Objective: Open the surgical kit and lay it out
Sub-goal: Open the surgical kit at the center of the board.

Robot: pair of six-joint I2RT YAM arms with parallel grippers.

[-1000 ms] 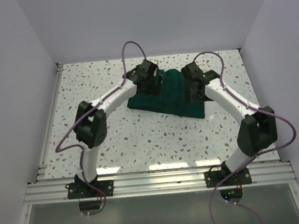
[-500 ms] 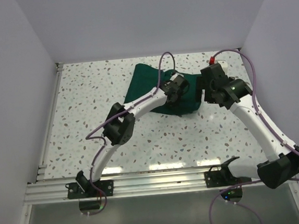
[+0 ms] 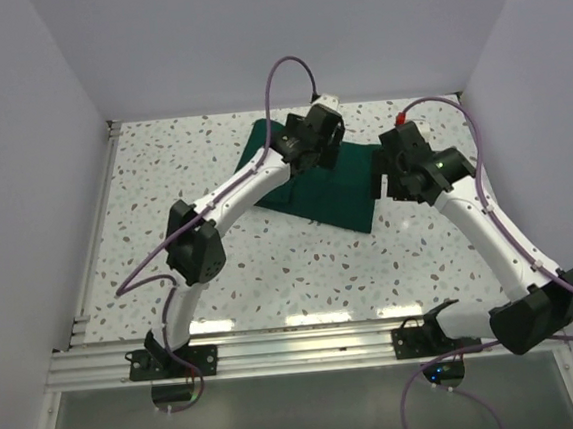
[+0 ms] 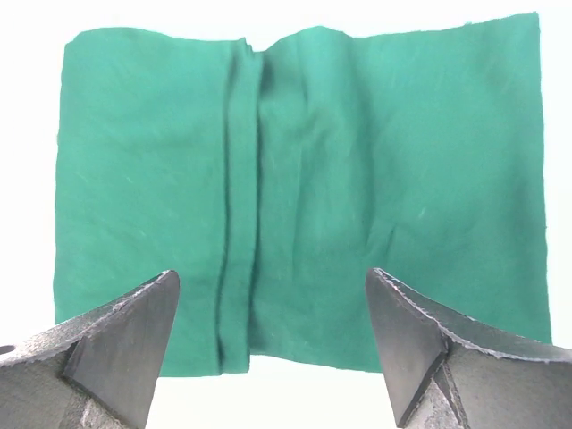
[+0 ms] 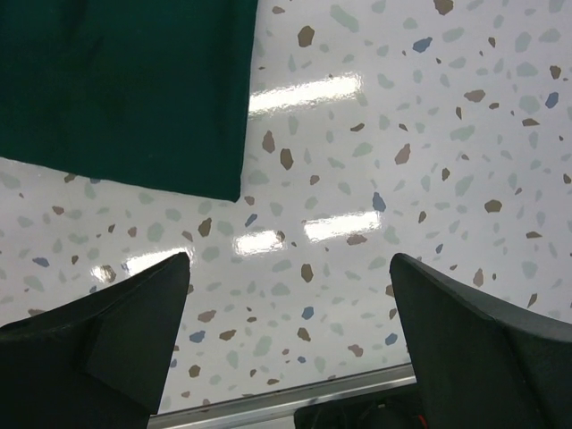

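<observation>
We see the dark green cloth wrap (image 3: 337, 195) lying flat on the speckled white tabletop (image 3: 271, 266), upper centre of the top view. The left wrist view shows a crease running along it. Our left gripper (image 4: 270, 277) hangs above it, jaws spread wide and empty. Our right gripper (image 5: 290, 259), equally wide and empty, hangs over the tabletop, with the cloth's corner at the upper left of its view.

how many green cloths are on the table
1: the green cloth lies on the table, far centre, below the open left end effector. The open right end effector is over the tabletop off its corner. Another could hide underneath.
</observation>
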